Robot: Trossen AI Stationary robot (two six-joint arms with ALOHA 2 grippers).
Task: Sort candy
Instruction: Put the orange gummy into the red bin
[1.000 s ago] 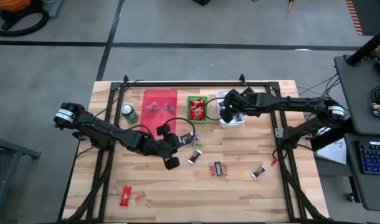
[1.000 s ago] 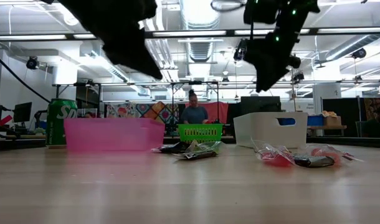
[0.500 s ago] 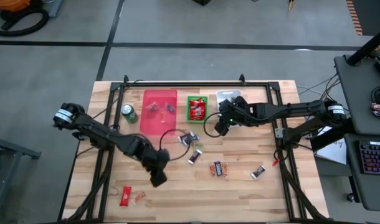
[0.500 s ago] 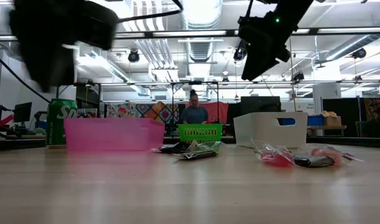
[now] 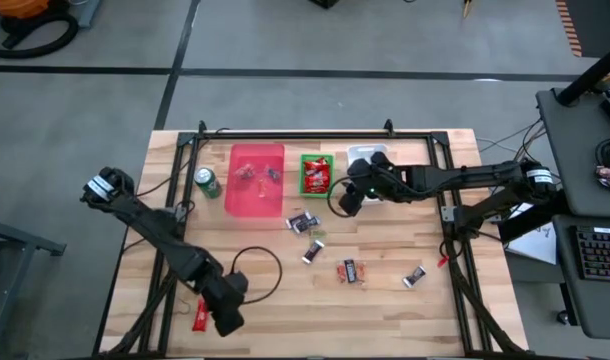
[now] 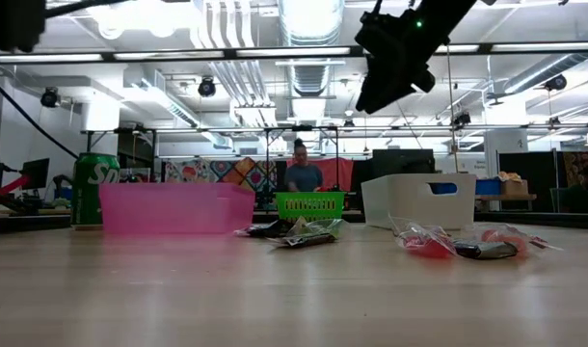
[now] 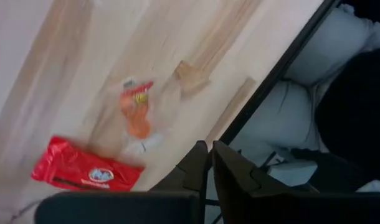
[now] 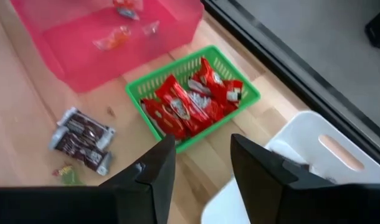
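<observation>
Candy lies loose on the wooden table [image 5: 385,300]: dark-wrapped pieces [image 5: 303,222] near the middle, more toward the near right [image 5: 351,270], and a red-wrapped piece [image 7: 84,171] with a clear orange one [image 7: 137,115] at the near left. My left gripper [image 7: 209,163] hangs shut above that near-left corner [image 5: 227,316], beside these two pieces, holding nothing. My right gripper [image 8: 205,165] is open and empty, raised over the table [image 5: 347,198] just near of the green basket [image 8: 193,99] and the white bin [image 8: 314,149].
A pink bin [image 5: 257,180] with a few clear sweets, the green basket [image 5: 316,174] full of red ones and the white bin [image 5: 370,160] stand along the far side. A green can [image 5: 207,182] is left of the pink bin. A black cable loop [image 5: 257,272] lies near the left arm.
My left gripper has swung from the table's middle toward the near left corner, turning about as it went, and now hangs over the red and clear pieces. My right gripper has drawn back from over the white bin toward the table's middle and tipped up a little.
</observation>
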